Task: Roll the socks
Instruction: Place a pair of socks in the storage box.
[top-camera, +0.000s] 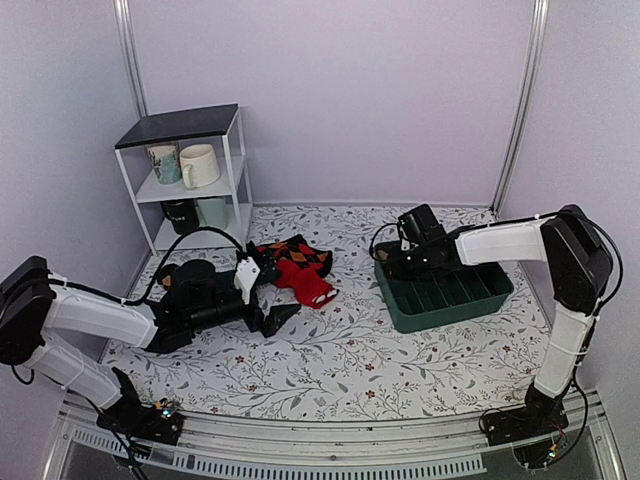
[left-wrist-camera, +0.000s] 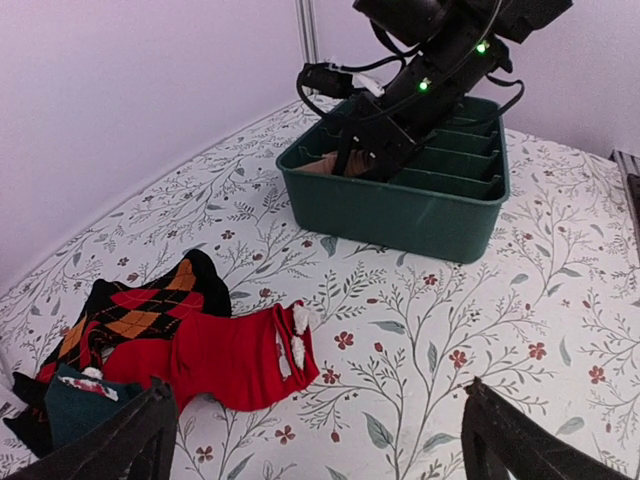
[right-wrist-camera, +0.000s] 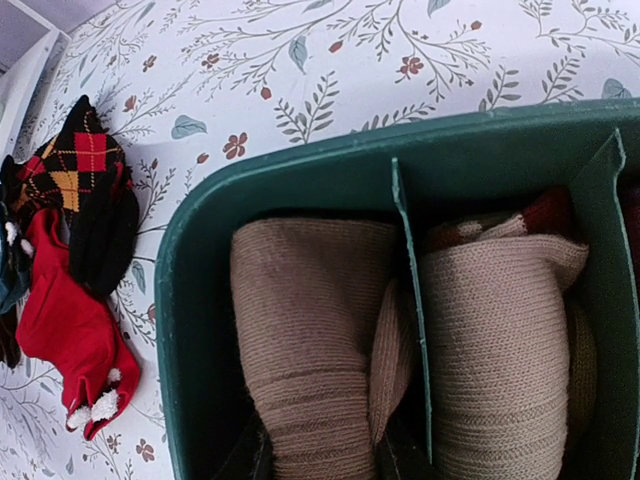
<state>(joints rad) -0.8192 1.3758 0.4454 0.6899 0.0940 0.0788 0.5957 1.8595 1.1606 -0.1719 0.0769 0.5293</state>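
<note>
Evidently the rolling itself is finished and the step in hand is stowing. The tan socks (right-wrist-camera: 310, 330) lie as one fat roll in the end compartment of the green bin (right-wrist-camera: 176, 340), their side pressed against the divider (right-wrist-camera: 412, 300). The right gripper (right-wrist-camera: 325, 465) reaches down into that compartment. Only the tips of its dark fingers show, at the bottom edge of its wrist view, one on each side of the roll's near end. They look clamped on the roll, drawn narrow but not fully together. Past the divider, a second tan roll (right-wrist-camera: 490, 340) fills the neighbouring compartment. The left gripper (left-wrist-camera: 320, 450) has its jaws spread wide and holds nothing. It hangs low over the table, well apart from the bin and just beside a heap made up of the red sock (left-wrist-camera: 230, 355), the argyle socks (left-wrist-camera: 140, 310) and a teal sock (left-wrist-camera: 80, 400). The next move is probably the release. That means parting the right fingers only as far as the tight space between bin wall and divider allows, then lifting straight up so the knit does not snag and drag the roll loose or out of its slot. Whether the roll already rests on the bin floor cannot be told from these views.
</note>
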